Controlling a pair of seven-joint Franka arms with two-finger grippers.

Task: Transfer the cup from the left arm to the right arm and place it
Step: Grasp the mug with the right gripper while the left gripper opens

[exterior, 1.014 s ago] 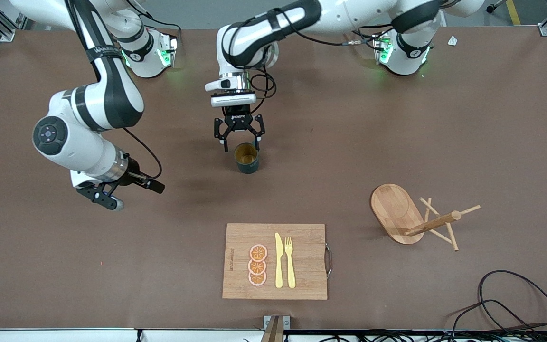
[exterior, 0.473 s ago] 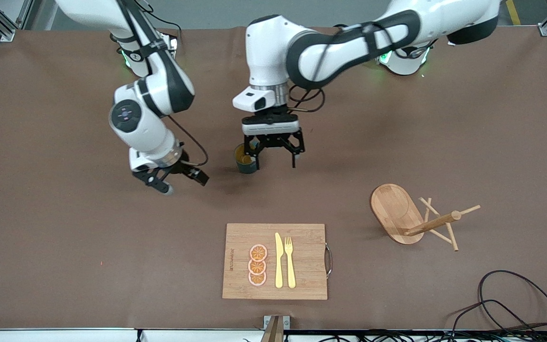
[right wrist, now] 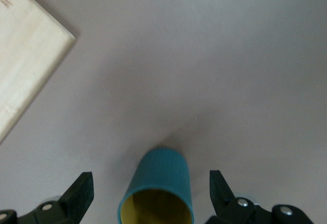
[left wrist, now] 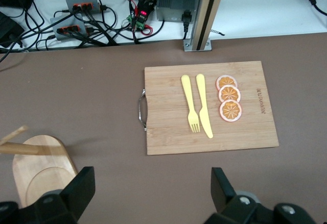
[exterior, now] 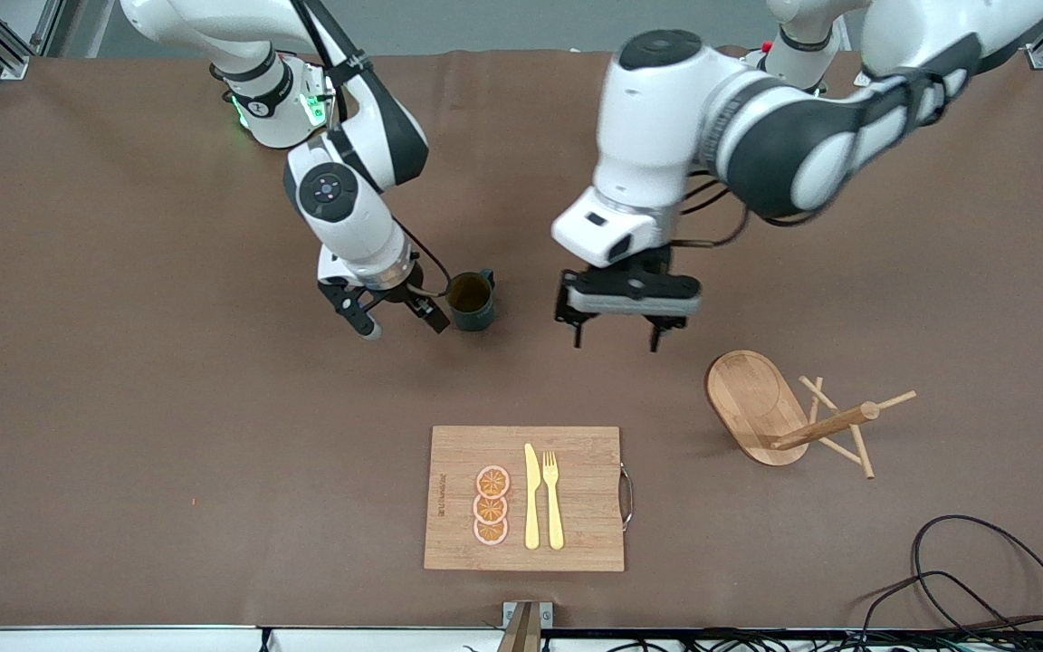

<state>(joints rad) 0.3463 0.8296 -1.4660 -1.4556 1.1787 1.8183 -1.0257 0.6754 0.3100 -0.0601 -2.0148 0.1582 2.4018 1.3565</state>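
Note:
The dark teal cup point(exterior: 470, 303) stands upright on the brown table, farther from the front camera than the cutting board, its yellowish inside showing. My right gripper point(exterior: 402, 328) hangs well above the table beside it toward the right arm's end, open and tilted at the cup. In the right wrist view the ribbed cup point(right wrist: 159, 175) shows just ahead of the spread fingers point(right wrist: 80, 192) of the right gripper point(right wrist: 149, 191), not gripped. My left gripper point(exterior: 615, 344) is open over bare table between the cup and the wooden stand. The left wrist view shows the left gripper point(left wrist: 152, 188) with nothing between its fingers.
A bamboo cutting board point(exterior: 585, 498) near the front edge carries a yellow knife point(exterior: 531, 498), a fork point(exterior: 553, 500) and orange slices point(exterior: 491, 505). A wooden mug stand point(exterior: 757, 407) is upright toward the left arm's end. Black cables point(exterior: 983, 570) trail at the near corner.
The left gripper has left the cup standing and swung away toward the left arm's end. The right arm has swept in from its end of the table to just beside the cup.

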